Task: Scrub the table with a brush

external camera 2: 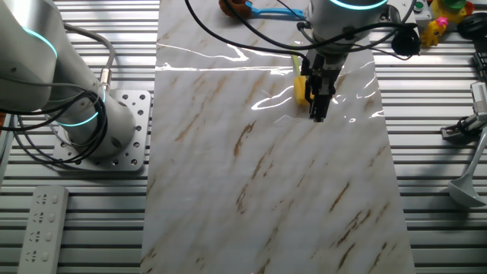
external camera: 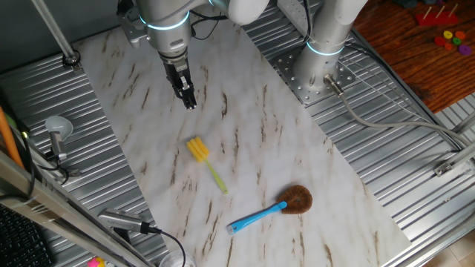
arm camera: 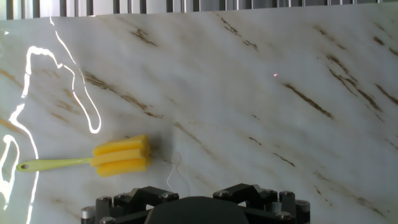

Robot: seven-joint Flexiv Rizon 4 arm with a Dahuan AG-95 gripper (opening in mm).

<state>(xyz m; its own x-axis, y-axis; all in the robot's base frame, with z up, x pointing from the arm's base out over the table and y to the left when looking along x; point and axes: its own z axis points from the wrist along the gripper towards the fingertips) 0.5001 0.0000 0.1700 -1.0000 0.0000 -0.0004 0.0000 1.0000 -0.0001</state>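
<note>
The brush lies flat on the marble table [external camera: 260,141], with its yellow bristle head [external camera: 197,150] and its thin pale handle [external camera: 217,179] pointing toward the near edge. My gripper [external camera: 190,102] hangs above the table a short way beyond the brush head. Its fingers are spread apart and hold nothing. In the other fixed view the gripper [external camera 2: 318,113] partly hides the brush [external camera 2: 301,88]. In the hand view the brush [arm camera: 122,156] lies at lower left on the table [arm camera: 261,93]. Both of the hand's fingers show there, apart, at the bottom edge.
A larger blue-handled brush with round brown bristles [external camera: 271,210] lies near the table's front end and shows at the top of the other fixed view [external camera 2: 262,10]. A second arm's base [external camera: 320,70] stands on ribbed metal panels [external camera: 401,170]. A power strip lies on the panels.
</note>
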